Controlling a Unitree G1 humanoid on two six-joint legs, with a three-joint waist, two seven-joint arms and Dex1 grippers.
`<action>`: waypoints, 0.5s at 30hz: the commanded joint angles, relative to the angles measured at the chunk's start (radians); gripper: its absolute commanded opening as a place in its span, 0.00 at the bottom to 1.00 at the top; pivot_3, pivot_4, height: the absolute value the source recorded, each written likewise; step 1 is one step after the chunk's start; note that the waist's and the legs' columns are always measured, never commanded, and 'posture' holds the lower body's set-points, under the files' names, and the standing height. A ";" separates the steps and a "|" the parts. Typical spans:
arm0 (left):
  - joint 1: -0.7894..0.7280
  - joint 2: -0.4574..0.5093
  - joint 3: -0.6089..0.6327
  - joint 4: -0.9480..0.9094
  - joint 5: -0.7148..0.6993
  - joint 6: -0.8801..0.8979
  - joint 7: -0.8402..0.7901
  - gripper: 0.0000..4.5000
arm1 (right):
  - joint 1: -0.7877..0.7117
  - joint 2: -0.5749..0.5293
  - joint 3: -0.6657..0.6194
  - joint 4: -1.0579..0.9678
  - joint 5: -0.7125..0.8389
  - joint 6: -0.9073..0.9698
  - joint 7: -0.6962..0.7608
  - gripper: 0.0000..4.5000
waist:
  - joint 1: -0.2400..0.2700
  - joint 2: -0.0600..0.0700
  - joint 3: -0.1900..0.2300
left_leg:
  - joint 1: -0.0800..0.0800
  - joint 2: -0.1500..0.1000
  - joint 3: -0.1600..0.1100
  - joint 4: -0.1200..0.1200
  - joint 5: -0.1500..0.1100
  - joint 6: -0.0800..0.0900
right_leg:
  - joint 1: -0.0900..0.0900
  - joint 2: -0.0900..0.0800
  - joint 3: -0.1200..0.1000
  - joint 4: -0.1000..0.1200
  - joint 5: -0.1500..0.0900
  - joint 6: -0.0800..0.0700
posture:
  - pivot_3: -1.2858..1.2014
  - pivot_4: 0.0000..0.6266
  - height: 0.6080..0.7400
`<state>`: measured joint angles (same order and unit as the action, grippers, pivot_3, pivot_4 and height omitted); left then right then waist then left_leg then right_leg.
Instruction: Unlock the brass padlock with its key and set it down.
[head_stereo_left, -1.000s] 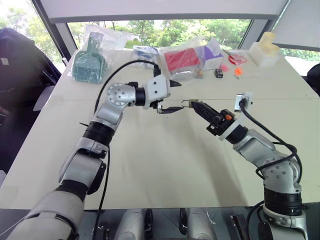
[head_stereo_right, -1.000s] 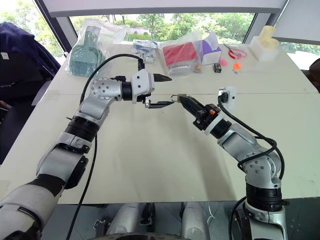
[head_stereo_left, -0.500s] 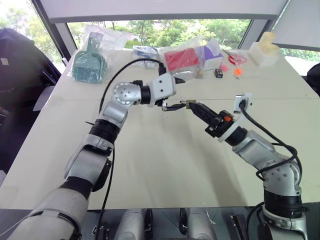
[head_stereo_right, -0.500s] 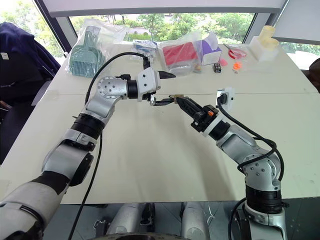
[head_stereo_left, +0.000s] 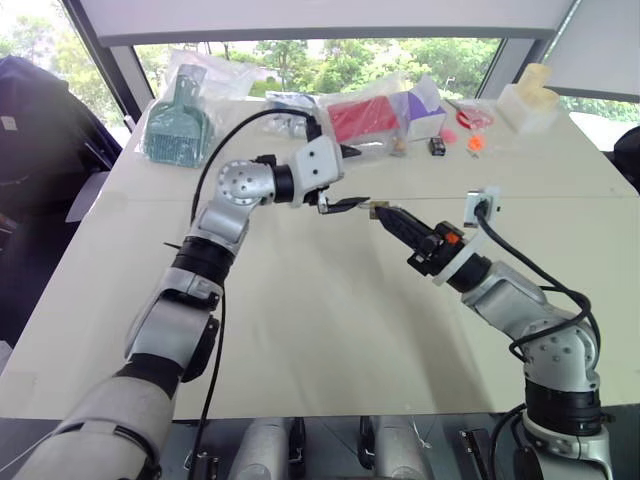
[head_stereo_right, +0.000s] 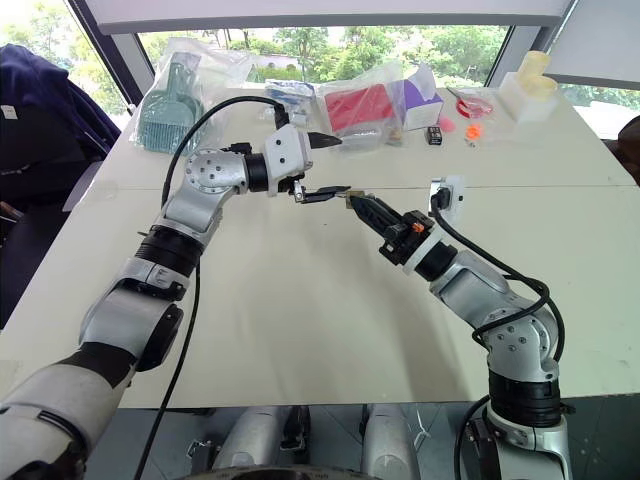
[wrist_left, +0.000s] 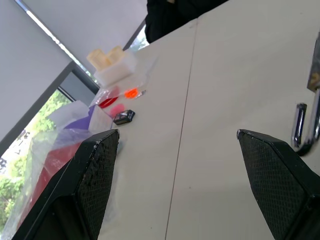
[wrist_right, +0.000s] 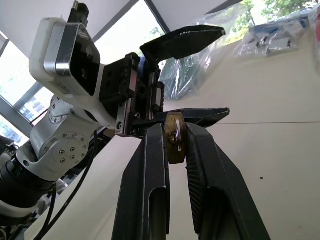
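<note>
The brass padlock (wrist_right: 174, 144) is a small gold block pinched upright at the tips of my right gripper (head_stereo_left: 381, 212), which is shut on it above the middle of the table. Its silvery shackle (wrist_left: 301, 128) sticks out towards my left gripper. My left gripper (head_stereo_left: 360, 177) is open wide, pointing at the right one. Its lower finger (wrist_right: 200, 116) lies just behind the padlock and its upper finger (wrist_right: 185, 39) stands well above it. Nothing is between the left fingers. The key is in the padlock's keyhole, seen edge-on.
Along the table's far edge lie a bagged green scoop (head_stereo_left: 178, 125), a bagged red pack (head_stereo_left: 365, 118), a purple box (head_stereo_left: 425, 110), a small black box (head_stereo_left: 438, 146), orange bits (head_stereo_left: 475, 143) and a white block (head_stereo_left: 530, 100). The pale tabletop (head_stereo_left: 330, 330) stretches below both arms.
My left wrist has turned a little, bringing its open fingers slightly higher beside the padlock. The right gripper keeps its hold in the same place.
</note>
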<state>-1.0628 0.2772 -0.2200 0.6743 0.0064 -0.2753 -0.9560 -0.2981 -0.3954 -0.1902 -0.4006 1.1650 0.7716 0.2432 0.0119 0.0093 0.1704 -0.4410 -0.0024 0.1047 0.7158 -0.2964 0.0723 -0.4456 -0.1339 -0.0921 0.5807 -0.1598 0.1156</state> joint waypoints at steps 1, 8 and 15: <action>-0.029 0.000 0.016 -0.006 0.003 -0.013 0.019 0.87 | -0.015 0.005 -0.008 -0.031 0.019 -0.005 0.008 0.04 | 0.000 0.000 0.000 | 0.000 0.000 0.000 0.000 0.000 0.000 | 0.000 0.000 0.000 0.000 0.000 0.000 | 0.52 0.24 0.96; -0.059 0.034 -0.011 0.103 0.129 -0.061 0.132 0.87 | -0.011 0.007 -0.014 -0.034 0.015 -0.009 0.000 0.04 | 0.000 0.000 0.000 | 0.000 0.000 0.000 0.000 0.000 0.000 | 0.000 0.000 0.000 0.000 0.000 0.000 | 0.52 0.24 0.96; 0.010 0.029 0.066 -0.127 -0.127 0.211 -0.113 0.87 | -0.012 0.007 -0.016 -0.029 0.005 -0.014 0.003 0.04 | -0.002 0.000 0.000 | -0.001 0.000 0.000 0.000 0.000 0.000 | 0.000 0.000 0.000 0.000 0.000 0.000 | 0.52 0.24 0.96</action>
<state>-1.0639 0.3102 -0.1912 0.6859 0.0098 -0.1726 -0.9654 -0.2980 -0.3901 -0.1900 -0.4002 1.1608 0.7718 0.2413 0.0100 0.0092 0.1704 -0.4417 -0.0023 0.1050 0.7158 -0.2964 0.0721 -0.4460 -0.1341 -0.0920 0.5807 -0.1598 0.1157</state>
